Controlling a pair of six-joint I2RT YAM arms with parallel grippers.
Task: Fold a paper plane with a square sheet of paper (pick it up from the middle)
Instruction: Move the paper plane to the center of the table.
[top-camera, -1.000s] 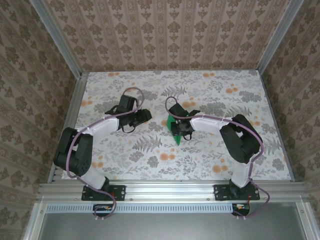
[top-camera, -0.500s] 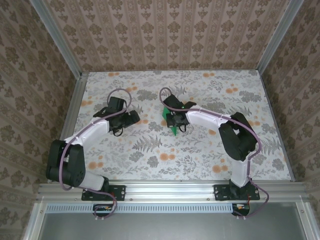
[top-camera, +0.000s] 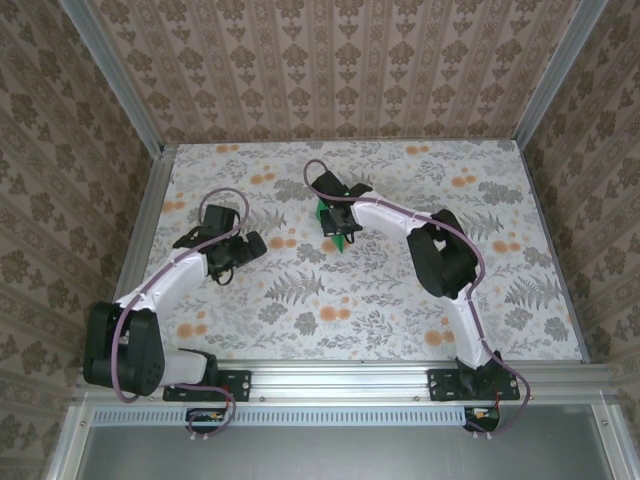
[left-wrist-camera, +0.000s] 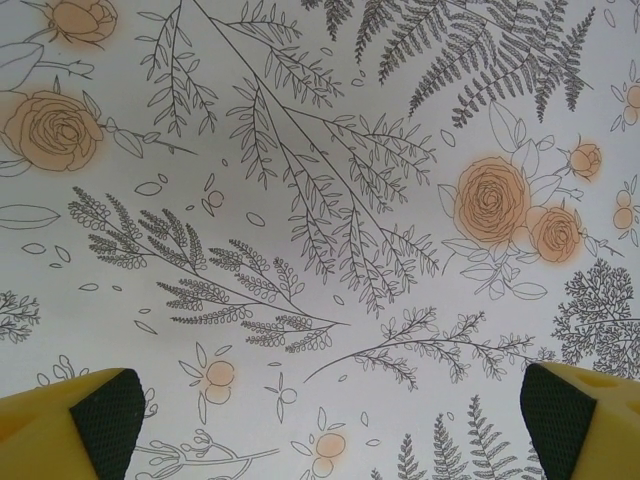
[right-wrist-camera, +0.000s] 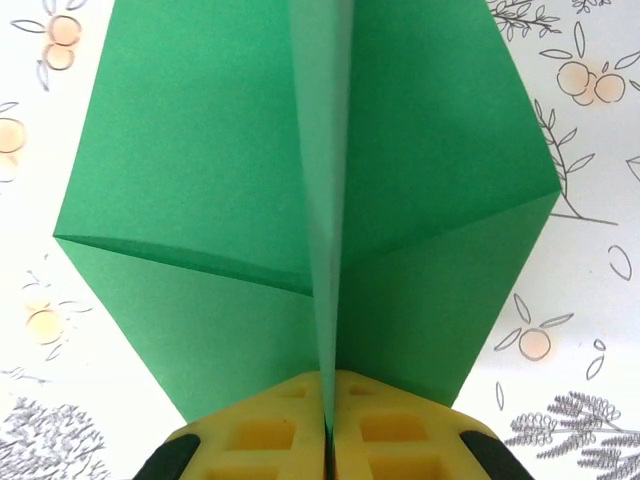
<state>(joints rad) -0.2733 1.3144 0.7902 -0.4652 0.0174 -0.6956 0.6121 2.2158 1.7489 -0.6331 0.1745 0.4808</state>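
1. Left gripper (top-camera: 247, 245): just left of the orange rose cluster (top-camera: 281, 241) printed on the table cover (top-camera: 300, 330). Jaws spread wide, nothing between them. On the left wrist view, gripper (left-wrist-camera: 330, 425) seen by its yellow fingers (left-wrist-camera: 70, 425) with dark pads at the two bottom corners, fern-and-rose print below.
2. Orange rose cluster: taken as landmark, lying between the two grippers.
3. Paper plane (top-camera: 343, 239): bright green, just right of the rose cluster and slightly beyond it. Pinched in the right gripper, which covers its middle from above. Long axis on a diagonal, far-left to near-right, green showing at both ends of the fingers. Near-right end narrowing to a tip; true nose end not certain.
4. Right gripper (top-camera: 335, 224): right of the rose cluster, clamped tight on the paper plane. On the right wrist view, gripper (right-wrist-camera: 328, 435) pressed together over the central fold of the paper plane (right-wrist-camera: 200, 170). Fold running straight away from the fingers, wings spread to either side, each with a slanting crease. Far end cut off by the frame edge.
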